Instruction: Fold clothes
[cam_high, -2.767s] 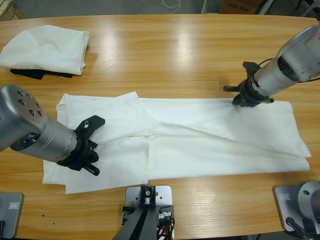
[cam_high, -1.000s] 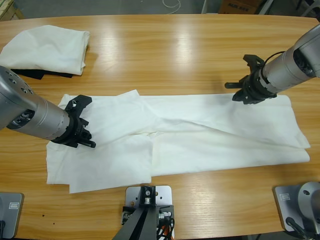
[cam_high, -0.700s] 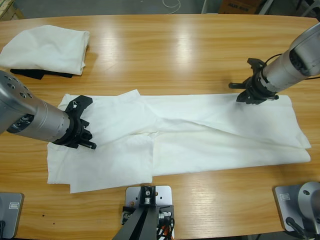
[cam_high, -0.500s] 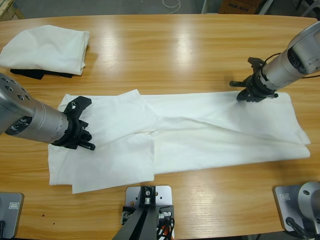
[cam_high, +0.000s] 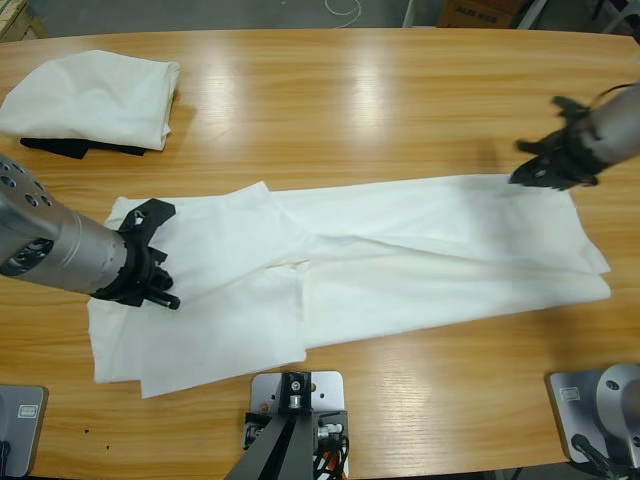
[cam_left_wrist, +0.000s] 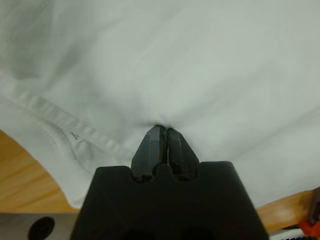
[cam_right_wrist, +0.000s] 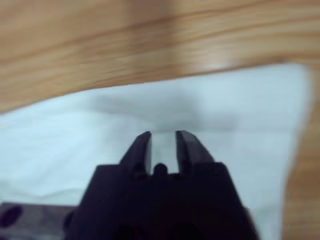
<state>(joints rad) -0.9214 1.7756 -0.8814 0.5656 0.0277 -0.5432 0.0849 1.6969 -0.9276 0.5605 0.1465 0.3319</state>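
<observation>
White T-shirt (cam_high: 400, 250) lay spread along table's (cam_high: 330, 110) front half; left gripper (cam_left_wrist: 163, 131) clamped on its cloth near left end; right gripper (cam_right_wrist: 162, 136), jaws slightly apart, hovered over shirt's far right corner

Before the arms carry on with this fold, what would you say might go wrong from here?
1. The left gripper pinches only a small tuck of the spread T-shirt, which might slip free under a pull.
2. The right gripper stands open over the far edge; it could close on nothing.
3. Wrinkles near the middle may get folded in.
</observation>
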